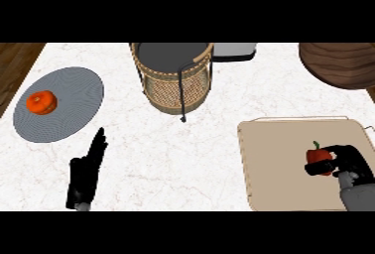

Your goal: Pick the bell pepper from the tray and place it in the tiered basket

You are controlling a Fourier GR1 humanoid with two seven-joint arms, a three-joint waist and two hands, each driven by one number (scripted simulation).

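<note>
Where the beige tray (pixel 278 163) lies at 4 o'clock on the white marbled counter (pixel 190 163), the bell pepper (pixel 318 155) shows over the tray's right half. Pepper: red, glossy, blocky, with a short green stem pointing toward 12 o'clock. Whether it rests on the tray or sits clear of it cannot be told.

Right hand (pixel 345 159): comes in from 5 o'clock, black fingers and thumb curled round the pepper from its right side, covering part of it; grey forearm below.

Left hand (pixel 84 173): at 8 o'clock, low over the counter, fingers straight and together, tips toward 12 o'clock, holding nothing.

Tiered basket (pixel 178 87): wicker, round, dark frame, at 12 o'clock, well apart from the tray. Pale grey object (pixel 234 51) just behind it, at its 2 o'clock; too cropped to name.

Grey round plate (pixel 73 99) at 10 o'clock, carrying an orange-red round fruit (pixel 41 102) on its left part. Dark wooden bowl (pixel 341 62) at 2 o'clock, cut by the edge.
</note>
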